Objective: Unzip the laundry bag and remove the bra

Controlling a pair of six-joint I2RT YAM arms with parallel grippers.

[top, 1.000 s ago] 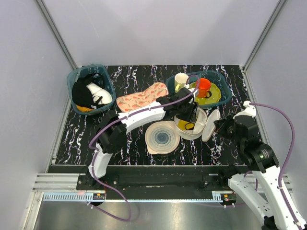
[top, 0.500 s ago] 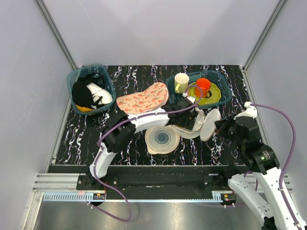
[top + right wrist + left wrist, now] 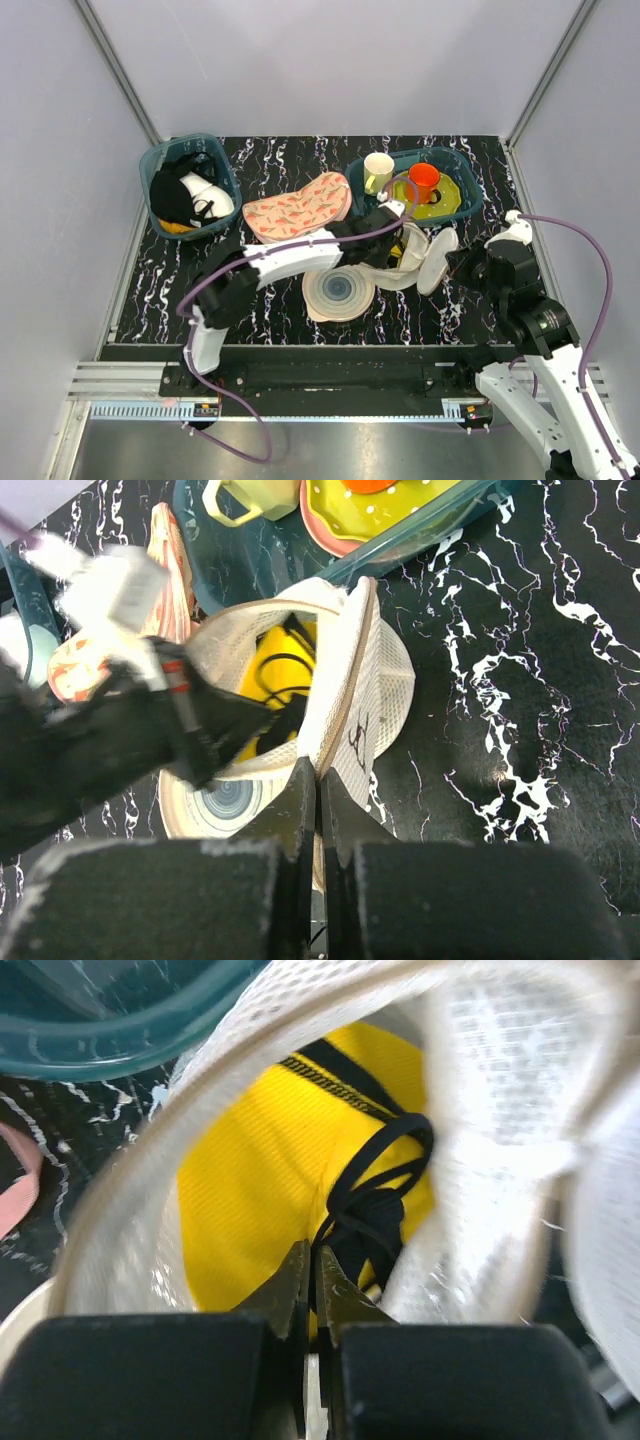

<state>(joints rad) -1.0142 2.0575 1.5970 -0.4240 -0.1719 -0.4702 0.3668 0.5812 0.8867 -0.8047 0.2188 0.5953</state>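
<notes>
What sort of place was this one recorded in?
Most likely a robot lab test cell staged with household items: plain panel walls on metal framing, a black marbled table, and a teal bin of clothes beside another teal bin of crockery.

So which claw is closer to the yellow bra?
Left. The left claw is inside the laundry bag, closed on the bra by its black strap. The right claw pinches the bag's rim, outside.

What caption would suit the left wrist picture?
Left gripper, jaws shut, inside the open laundry bag at the yellow bra's black strap.
</notes>
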